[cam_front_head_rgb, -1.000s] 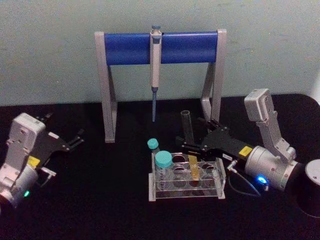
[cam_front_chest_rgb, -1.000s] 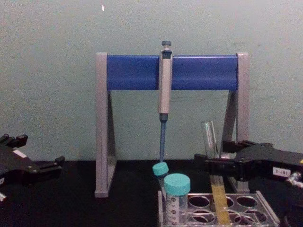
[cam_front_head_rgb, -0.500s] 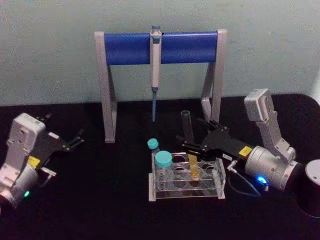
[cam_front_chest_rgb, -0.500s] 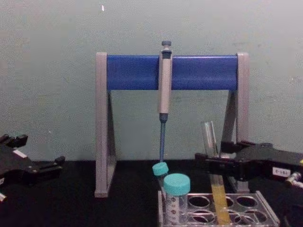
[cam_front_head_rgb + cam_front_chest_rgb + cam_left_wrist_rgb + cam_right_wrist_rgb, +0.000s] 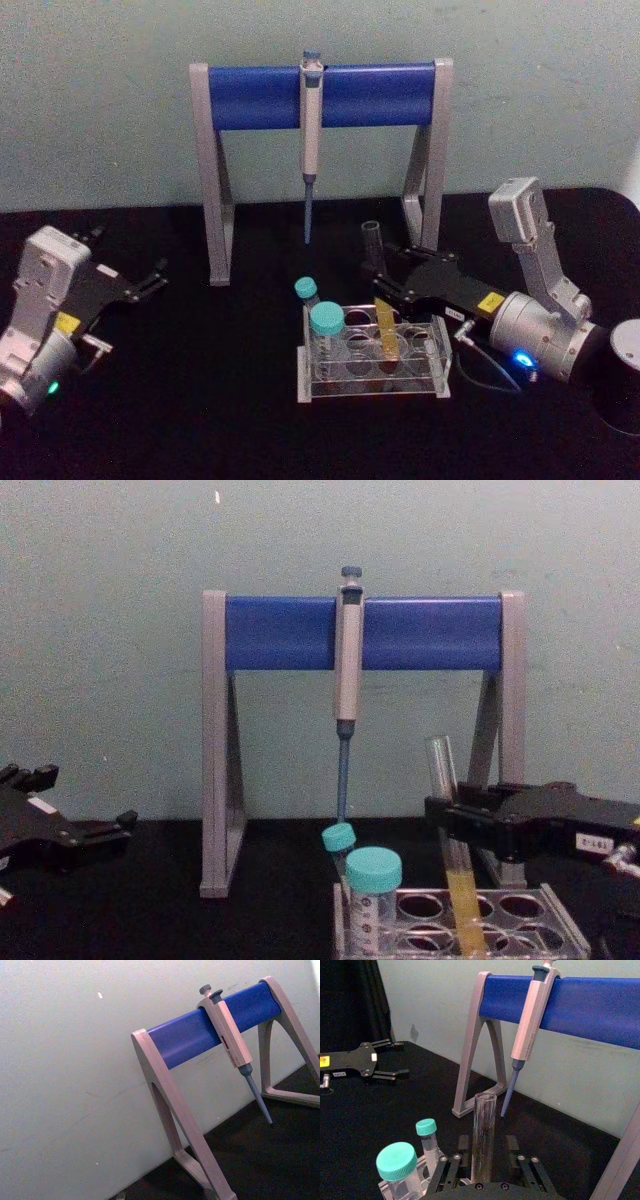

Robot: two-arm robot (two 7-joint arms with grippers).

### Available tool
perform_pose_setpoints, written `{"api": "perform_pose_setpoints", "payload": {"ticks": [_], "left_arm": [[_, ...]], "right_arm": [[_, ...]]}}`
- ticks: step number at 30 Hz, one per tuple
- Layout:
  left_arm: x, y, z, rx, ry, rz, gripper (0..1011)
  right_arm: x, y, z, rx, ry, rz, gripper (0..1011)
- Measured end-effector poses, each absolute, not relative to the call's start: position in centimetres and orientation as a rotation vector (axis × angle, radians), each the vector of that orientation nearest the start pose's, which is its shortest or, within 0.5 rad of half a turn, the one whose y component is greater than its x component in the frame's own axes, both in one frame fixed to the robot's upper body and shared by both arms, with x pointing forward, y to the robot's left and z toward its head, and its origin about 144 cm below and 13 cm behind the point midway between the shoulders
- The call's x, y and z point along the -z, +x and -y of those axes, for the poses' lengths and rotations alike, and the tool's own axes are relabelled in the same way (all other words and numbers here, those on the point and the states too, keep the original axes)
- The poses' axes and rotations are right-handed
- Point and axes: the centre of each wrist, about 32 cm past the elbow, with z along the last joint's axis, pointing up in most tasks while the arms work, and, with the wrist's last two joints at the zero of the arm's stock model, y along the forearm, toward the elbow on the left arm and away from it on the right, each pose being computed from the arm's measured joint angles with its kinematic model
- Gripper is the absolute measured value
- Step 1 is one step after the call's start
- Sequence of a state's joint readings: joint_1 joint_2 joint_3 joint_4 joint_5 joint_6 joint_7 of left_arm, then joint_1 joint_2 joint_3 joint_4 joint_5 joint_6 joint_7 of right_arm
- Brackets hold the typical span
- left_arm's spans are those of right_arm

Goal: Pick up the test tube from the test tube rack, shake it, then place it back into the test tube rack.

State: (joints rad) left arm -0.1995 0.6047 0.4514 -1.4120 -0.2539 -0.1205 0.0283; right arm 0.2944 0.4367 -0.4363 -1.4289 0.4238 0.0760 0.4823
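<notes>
The test tube [image 5: 377,275] is a long clear glass tube with yellow liquid in its lower part. It stands in a back hole of the low clear test tube rack [image 5: 430,368]. It also shows in the chest view, test tube [image 5: 440,765] above rack [image 5: 560,925]. My right gripper [image 5: 380,277] reaches in from the right and is closing around the tube's middle, above the rack. In the right wrist view the tube [image 5: 484,1130] rises between the two fingers [image 5: 465,1143]. My left gripper [image 5: 150,280] rests open at the far left, well away from the rack.
Two teal-capped tubes [image 5: 326,322] stand at the rack's left end. Behind it is a tall grey-and-blue stand [image 5: 320,97] with a hanging pipette [image 5: 311,120]; its right leg [image 5: 425,190] is just behind my right gripper. Bare black table lies in front and to the left.
My right gripper's fingers are closing in from a wider spread around the tube. The tube still stands in the rack. The left arm has not moved.
</notes>
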Motion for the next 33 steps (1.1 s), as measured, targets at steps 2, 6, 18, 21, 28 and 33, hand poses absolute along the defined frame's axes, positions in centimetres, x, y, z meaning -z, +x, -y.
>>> {"api": "perform_pose_setpoints", "payload": {"ticks": [2, 6, 18, 21, 28, 33], "left_arm": [[-113.98, 48.86, -30.97, -1.248, 0.304, 0.285, 1001], [-113.98, 48.86, -30.97, -1.248, 0.304, 0.285, 1001], [-113.98, 48.86, -30.97, -1.248, 0.304, 0.285, 1002], [-113.98, 48.86, -30.97, -1.248, 0.304, 0.285, 1001], [-113.98, 48.86, -30.97, -1.248, 0.304, 0.285, 1001], [-113.98, 48.86, -30.97, -1.248, 0.304, 0.285, 1001]], "right_arm": [[-117.2, 51.92, 24.88, 0.764, -0.14, -0.025, 425], [-117.2, 51.92, 24.88, 0.764, -0.14, -0.025, 304], [-117.2, 51.92, 24.88, 0.764, -0.14, -0.025, 227], [-117.2, 51.92, 24.88, 0.764, -0.14, -0.025, 227], [-117.19, 51.92, 24.88, 0.764, -0.14, -0.025, 227], [-117.18, 51.9, 24.9, 0.764, -0.139, -0.024, 227]]}}
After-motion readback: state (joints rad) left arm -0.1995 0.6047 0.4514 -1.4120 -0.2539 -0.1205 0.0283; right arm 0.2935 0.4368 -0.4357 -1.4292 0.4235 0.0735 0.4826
